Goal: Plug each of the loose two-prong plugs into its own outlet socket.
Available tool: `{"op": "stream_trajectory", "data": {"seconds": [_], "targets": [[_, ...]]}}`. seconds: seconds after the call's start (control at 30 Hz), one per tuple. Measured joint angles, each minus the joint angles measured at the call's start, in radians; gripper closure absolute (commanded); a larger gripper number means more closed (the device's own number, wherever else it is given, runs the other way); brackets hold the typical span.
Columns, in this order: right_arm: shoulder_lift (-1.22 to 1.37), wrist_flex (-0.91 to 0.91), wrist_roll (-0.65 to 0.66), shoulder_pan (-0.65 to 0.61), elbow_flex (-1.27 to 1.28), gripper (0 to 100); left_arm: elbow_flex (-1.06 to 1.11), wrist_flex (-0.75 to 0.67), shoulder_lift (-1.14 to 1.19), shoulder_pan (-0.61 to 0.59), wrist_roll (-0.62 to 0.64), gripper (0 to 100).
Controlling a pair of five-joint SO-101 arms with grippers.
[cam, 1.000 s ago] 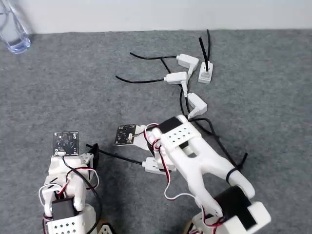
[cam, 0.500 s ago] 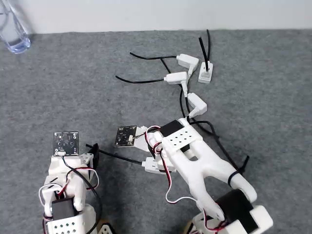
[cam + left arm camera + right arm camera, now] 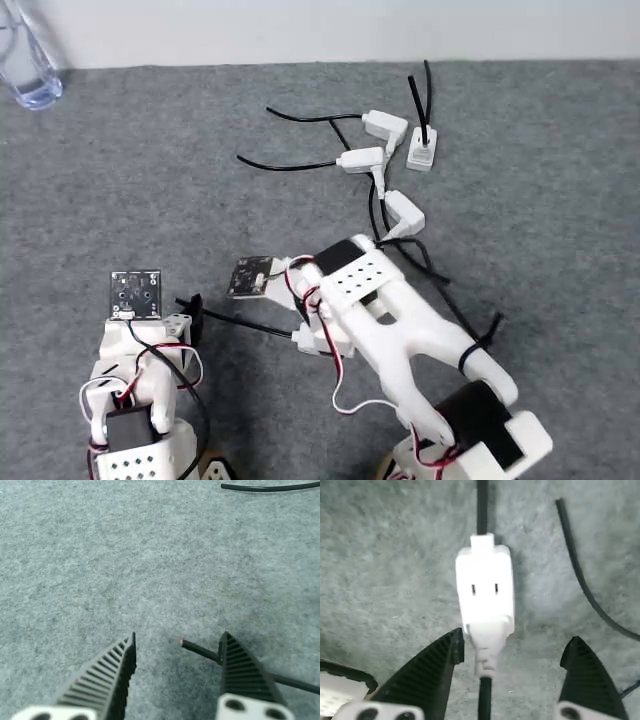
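Note:
A white outlet socket [image 3: 485, 582] with two slots lies on the grey carpet, with a white plug [image 3: 487, 630] joined to its end and black cable running from both. My right gripper [image 3: 516, 639] is open, its black fingers [image 3: 432, 672] on either side of that plug, just above it. In the high view this joined pair [image 3: 310, 342] lies under the right arm's wrist. My left gripper [image 3: 178, 636] is open low over the carpet, a loose black cable end [image 3: 197, 649] between its fingers. More white plugs and sockets [image 3: 385, 125] [image 3: 362, 158] [image 3: 422, 150] [image 3: 405, 212] lie farther back.
Black cables [image 3: 300, 117] trail across the grey carpet [image 3: 150, 180] between the far pieces and pass beside the right arm. A clear glass vessel [image 3: 25, 60] stands in the far left corner against the white wall.
The right arm swayed slightly and its wrist now sits a little more to the left. The white pair under it stays put. The left arm has not moved.

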Motion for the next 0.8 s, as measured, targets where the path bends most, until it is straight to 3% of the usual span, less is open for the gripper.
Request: {"op": "stream_trajectory", "data": {"seconds": [0.37, 0.43, 0.53, 0.6, 0.67, 0.8], "targets": [[0.203, -0.135, -0.034, -0.032, -0.002, 71.1, 0.0, 0.0, 0.0, 0.0, 0.0, 74], [0.239, -0.152, -0.037, -0.037, -0.018, 77.7, 0.0, 0.0, 0.0, 0.0, -0.002, 74], [0.264, -0.143, -0.037, -0.028, -0.057, 99.8, 0.0, 0.0, 0.0, 0.0, -0.002, 74], [0.269, -0.147, -0.037, -0.025, -0.083, 94.6, 0.0, 0.0, 0.0, 0.0, -0.002, 74], [0.278, -0.15, -0.037, -0.025, -0.098, 99.5, 0.0, 0.0, 0.0, 0.0, -0.002, 75], [0.272, -0.147, -0.037, -0.009, -0.106, 99.2, 0.0, 0.0, 0.0, 0.0, -0.002, 75]]}}
